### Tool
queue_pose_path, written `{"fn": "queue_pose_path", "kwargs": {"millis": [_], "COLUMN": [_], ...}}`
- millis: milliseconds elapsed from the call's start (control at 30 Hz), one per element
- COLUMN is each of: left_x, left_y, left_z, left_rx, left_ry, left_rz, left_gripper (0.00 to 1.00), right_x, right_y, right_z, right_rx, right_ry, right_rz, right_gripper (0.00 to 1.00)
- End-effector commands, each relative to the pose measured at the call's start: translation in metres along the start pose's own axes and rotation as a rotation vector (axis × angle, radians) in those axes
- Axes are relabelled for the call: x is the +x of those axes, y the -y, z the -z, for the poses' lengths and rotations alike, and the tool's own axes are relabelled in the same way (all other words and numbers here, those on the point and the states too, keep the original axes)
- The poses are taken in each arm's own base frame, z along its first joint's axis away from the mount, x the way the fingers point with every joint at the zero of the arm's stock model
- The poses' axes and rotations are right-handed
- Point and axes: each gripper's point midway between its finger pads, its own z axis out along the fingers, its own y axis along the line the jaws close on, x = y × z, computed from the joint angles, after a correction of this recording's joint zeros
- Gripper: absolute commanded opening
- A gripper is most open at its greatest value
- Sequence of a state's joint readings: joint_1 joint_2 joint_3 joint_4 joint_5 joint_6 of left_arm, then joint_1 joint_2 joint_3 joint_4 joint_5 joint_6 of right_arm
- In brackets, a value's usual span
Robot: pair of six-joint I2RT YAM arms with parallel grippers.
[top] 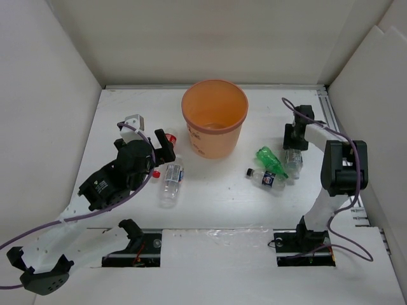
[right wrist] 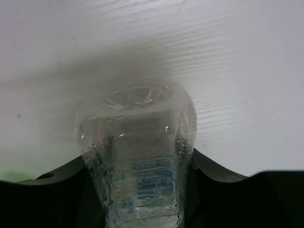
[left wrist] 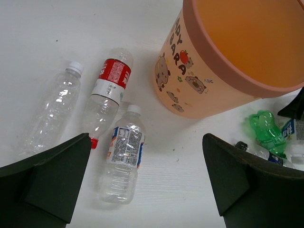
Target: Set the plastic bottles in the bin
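The orange bin (top: 215, 117) stands upright at the back centre, also shown as the bin (left wrist: 237, 52) in the left wrist view. My left gripper (top: 162, 146) (left wrist: 146, 140) hangs open above three plastic bottles lying left of the bin: a plain clear one (left wrist: 52, 111), a red-labelled one (left wrist: 107, 92) and a blue-and-white-labelled one (left wrist: 124, 156) (top: 172, 181). Right of the bin lie a green bottle (top: 272, 161) and a dark-blue-labelled bottle (top: 267, 179). My right gripper (top: 294, 147) (right wrist: 138, 164) is shut on a clear bottle (right wrist: 137, 137) with a blue label, its jaws pressing both sides.
White walls enclose the table on the left, back and right. The right arm's upright link (top: 343, 166) stands close to the right wall. Both arm bases sit at the near edge.
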State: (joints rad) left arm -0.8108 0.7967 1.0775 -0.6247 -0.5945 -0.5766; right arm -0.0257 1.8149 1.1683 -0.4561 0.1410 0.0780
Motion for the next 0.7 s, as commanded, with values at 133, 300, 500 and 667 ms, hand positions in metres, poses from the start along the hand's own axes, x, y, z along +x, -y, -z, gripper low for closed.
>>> {"fn": "queue_pose_path", "kwargs": {"millis": [133, 300, 500, 667], "left_x": [-0.016, -0.020, -0.031, -0.028], "left_y": [0.017, 0.049, 0.145, 0.211], "left_z": [0.007, 0.005, 0.015, 0.024], "left_rx": [0.075, 0.180, 0.599, 0.916], "left_ry": [0.024, -0.007, -0.018, -0.031], "left_rz": [0.048, 0.077, 0.094, 0.005], "left_gripper": [1.00, 1.00, 1.00, 1.00], "right_x": [-0.048, -0.081, -0.120, -0.097], "right_y": [0.052, 0.064, -0.027, -0.105], "right_z": [0.032, 0.104, 0.236, 0.361], "right_rx": [0.115, 0.112, -0.443, -0.913], "right_ry": [0.170, 0.347, 0.702, 0.880], "right_rz": [-0.195, -0.264, -0.110, 0.055], "right_gripper": [0.00, 0.00, 0.00, 0.00]}}
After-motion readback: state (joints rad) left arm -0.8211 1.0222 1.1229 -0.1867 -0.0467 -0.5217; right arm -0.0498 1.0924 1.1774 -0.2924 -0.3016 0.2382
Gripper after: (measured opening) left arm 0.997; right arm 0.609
